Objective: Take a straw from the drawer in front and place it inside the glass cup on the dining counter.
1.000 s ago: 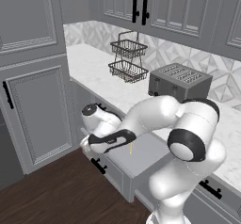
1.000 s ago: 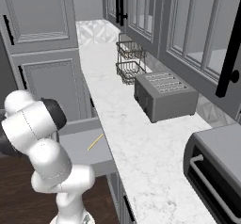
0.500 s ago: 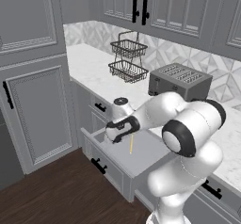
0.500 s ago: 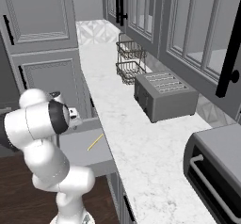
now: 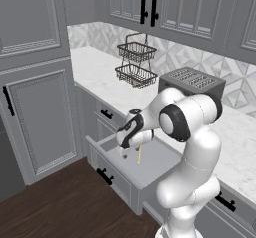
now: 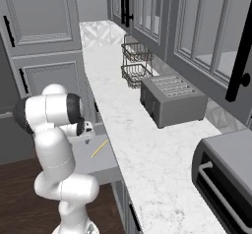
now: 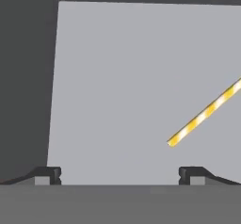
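Claw point(image 5: 124, 151) lowered into drawer point(image 5: 150, 164) (grey floor, straw point(image 7: 204, 112)).

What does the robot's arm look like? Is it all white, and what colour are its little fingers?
The arm is mostly glossy white, built from fat rounded tube pieces, with dark black rings at the joints. The same white-and-dark body shows in the right base view. The gripper ends in two small dark fingertips. No cables are visible.
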